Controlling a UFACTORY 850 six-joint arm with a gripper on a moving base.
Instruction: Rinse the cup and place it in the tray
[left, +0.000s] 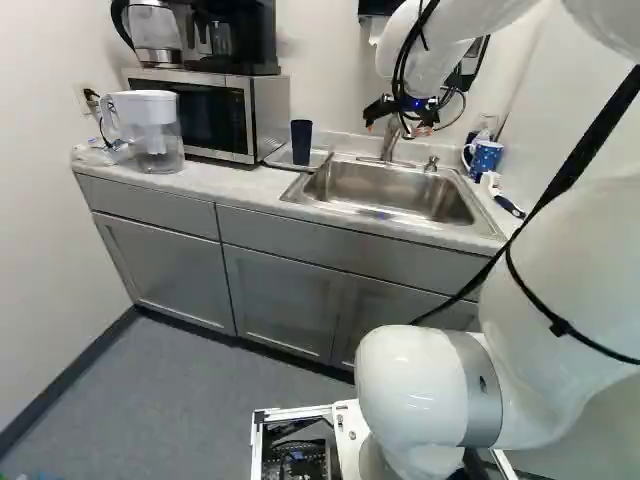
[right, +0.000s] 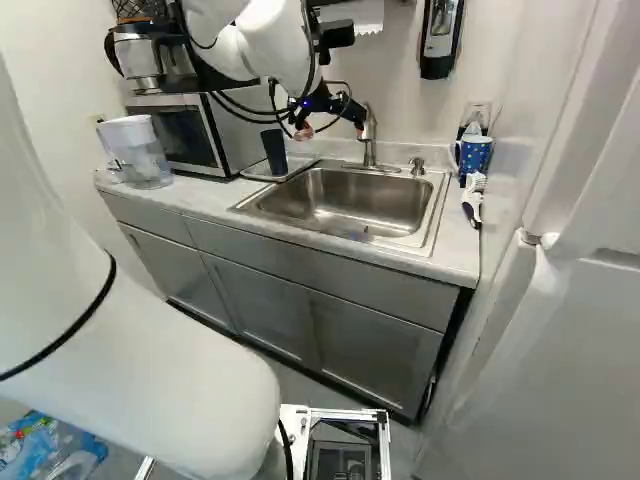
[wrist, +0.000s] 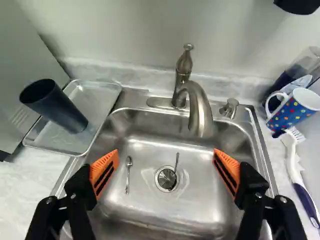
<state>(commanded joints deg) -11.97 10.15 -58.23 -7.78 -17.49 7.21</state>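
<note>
Cup (wrist: 55, 106), tall and dark, stands upright near the middle of the metal tray (wrist: 100, 100), its open mouth up. The tray lies on the counter (left: 230, 182) between the microwave (left: 250, 120) and the sink (wrist: 160, 205), one long side along the sink's near-microwave edge. Over the sink hangs the gripper (left: 397, 126), its two fingers spread wide apart, with the basin showing between the orange pads (wrist: 104, 172). The faucet (wrist: 200, 115) rises from the sink's back edge, its spout reaching over the basin. One spoon (wrist: 128, 172) lies on the basin floor; a second (wrist: 176, 165) has its end in the drain (wrist: 166, 179). By the sink's other back corner stands a dotted blue mug (wrist: 292, 112), and a white-and-blue brush (wrist: 295, 165) lies just beside that side edge.
</note>
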